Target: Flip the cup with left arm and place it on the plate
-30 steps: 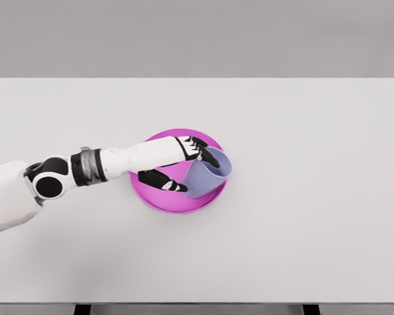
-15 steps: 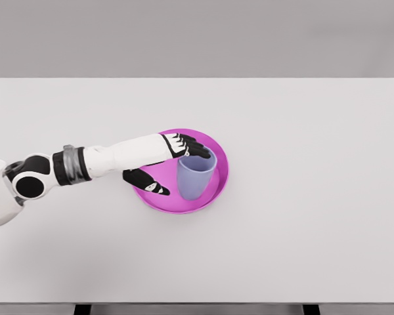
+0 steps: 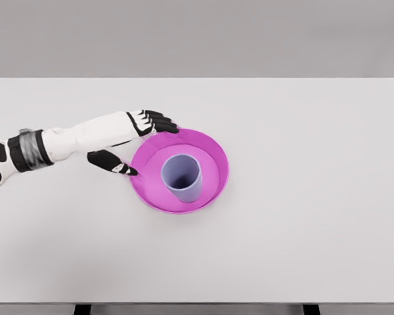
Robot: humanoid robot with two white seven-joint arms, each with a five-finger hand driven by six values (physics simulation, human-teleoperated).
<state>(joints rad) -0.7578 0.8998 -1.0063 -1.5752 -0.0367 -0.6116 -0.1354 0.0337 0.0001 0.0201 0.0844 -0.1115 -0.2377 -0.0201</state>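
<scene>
One pale-blue plastic cup [image 3: 181, 178] stands upright, mouth up, inside the round magenta plate [image 3: 213, 151] — just right of my left hand [image 3: 132, 141], whose fingers are spread wide and empty — task looks finished.

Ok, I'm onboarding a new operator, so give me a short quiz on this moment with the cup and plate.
1. True or false: the lavender cup stands upright, mouth up.
2. What does the cup rest on? A) bare white table B) magenta plate C) the hand
3. Fill in: the left hand is ____ and holds nothing.

Key: 1 true. 2 B, the magenta plate. 3 open, beside the plate's left rim, apart from the cup.
</scene>
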